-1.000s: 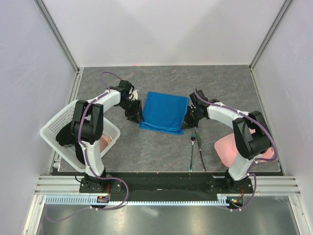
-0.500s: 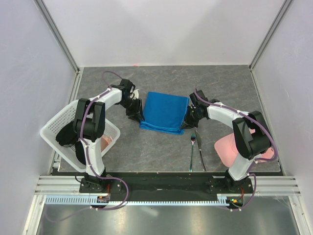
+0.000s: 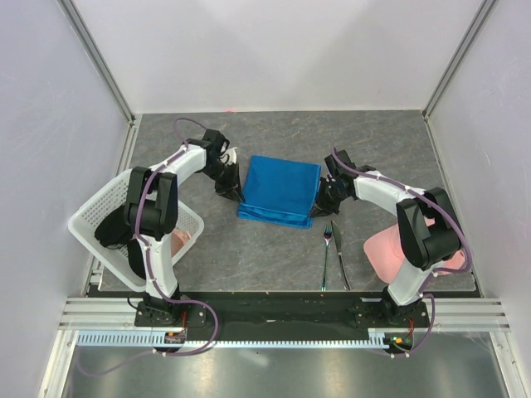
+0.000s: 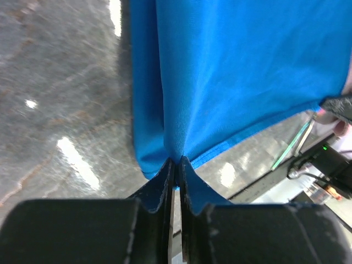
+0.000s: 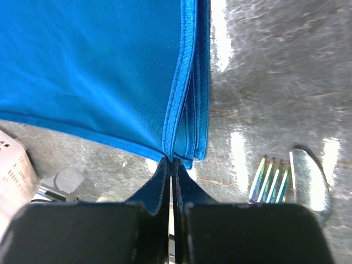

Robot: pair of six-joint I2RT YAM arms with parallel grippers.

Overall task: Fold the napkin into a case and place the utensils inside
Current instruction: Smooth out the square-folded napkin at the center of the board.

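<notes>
The bright blue napkin [image 3: 280, 190] lies folded in layers at mid-table. My left gripper [image 3: 237, 195] sits at its left edge, shut on a pinch of the cloth [image 4: 177, 144]. At the right edge, near the front corner, my right gripper [image 3: 318, 205] is shut on the top layers [image 5: 171, 146]. The utensils lie front right of the napkin: the iridescent fork [image 3: 327, 249] and, just right of it, the knife [image 3: 341, 259]. In the right wrist view the fork tines [image 5: 270, 185] and the knife tip [image 5: 309, 184] show beside the cloth.
A white basket [image 3: 93, 217] holding pinkish cloth stands at the left by the left arm's base. A pale pink cloth [image 3: 383, 250] lies at the right near the right arm's base. White walls and metal posts enclose the grey table.
My left gripper has slid slightly toward the napkin's left edge and closed on the cloth. The right gripper has stayed shut on the right edge.
</notes>
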